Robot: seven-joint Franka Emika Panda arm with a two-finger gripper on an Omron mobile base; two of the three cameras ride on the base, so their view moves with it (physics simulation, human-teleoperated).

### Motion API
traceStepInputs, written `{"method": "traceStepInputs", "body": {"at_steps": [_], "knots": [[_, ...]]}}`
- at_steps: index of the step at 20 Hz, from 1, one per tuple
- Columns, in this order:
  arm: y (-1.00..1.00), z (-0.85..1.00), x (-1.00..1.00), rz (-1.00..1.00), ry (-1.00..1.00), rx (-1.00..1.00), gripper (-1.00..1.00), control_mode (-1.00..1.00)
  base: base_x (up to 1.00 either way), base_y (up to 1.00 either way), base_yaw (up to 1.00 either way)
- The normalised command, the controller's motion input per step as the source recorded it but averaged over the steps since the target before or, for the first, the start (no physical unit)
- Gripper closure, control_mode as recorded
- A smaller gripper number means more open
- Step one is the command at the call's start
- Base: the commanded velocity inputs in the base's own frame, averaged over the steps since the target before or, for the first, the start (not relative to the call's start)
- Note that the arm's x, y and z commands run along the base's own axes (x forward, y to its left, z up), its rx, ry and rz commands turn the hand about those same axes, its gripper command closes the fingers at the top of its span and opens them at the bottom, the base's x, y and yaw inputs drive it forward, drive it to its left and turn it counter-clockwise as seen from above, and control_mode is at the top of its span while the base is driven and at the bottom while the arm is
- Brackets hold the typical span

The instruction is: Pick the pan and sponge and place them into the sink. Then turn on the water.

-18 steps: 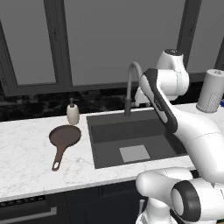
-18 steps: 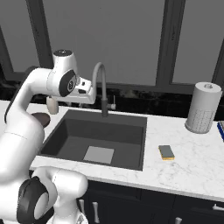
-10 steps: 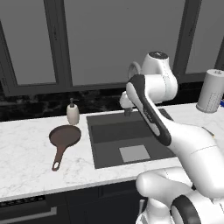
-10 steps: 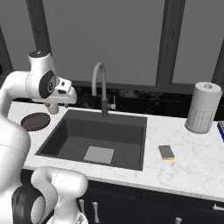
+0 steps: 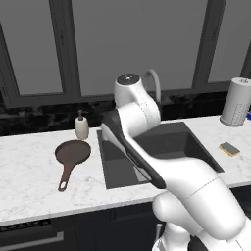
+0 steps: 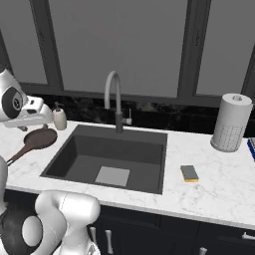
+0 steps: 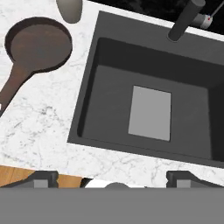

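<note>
High over the sink's point(image 7: 87, 109) near rim, your gripper point(image 7: 111, 177) is hanging with fingers spread wide, empty, because nothing is picked yet. At eleven o'clock the frying pan point(image 7: 39, 46) is lying on the marble counter point(image 7: 39, 127), beside the basin; the sponge point(image 6: 189, 173) is waiting on the counter past the sink's opposite edge.

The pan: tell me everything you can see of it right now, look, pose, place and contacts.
The pan is small, round and shallow, dark reddish-brown inside, with a long thin brown handle ending in a loop. It looks empty and lies flat, upright, on the white marble counter, left of the sink and apart from its edge. The handle points toward the counter's front edge. A small beige soap dispenser stands just behind it, not clearly touching. Nothing grips it.
</note>
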Motion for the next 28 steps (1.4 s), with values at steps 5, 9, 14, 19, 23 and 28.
{"method": "traceStepInputs", "body": {"at_steps": [5, 9, 14, 19, 23, 28], "knots": [[0.32, -0.18, 0.00, 0.01, 0.02, -0.13, -1.00, -1.00, 0.00, 0.00, 0.00], [0.79, -0.36, 0.07, 0.00, 0.05, 0.00, -1.00, -1.00, 0.00, 0.00, 0.00], [1.00, -0.33, 0.42, 0.00, 0.25, 0.00, -1.00, -1.00, 0.00, 0.00, 0.00], [0.79, -0.31, 0.64, 0.00, 0.37, 0.01, -1.00, -1.00, 0.00, 0.00, 0.00], [0.54, -0.35, 0.46, 0.00, 0.22, 0.01, -1.00, -1.00, 0.00, 0.00, 0.00], [0.02, -0.04, 0.00, 0.00, 0.00, 0.00, -1.00, -1.00, 0.00, 0.00, 0.00]]}}
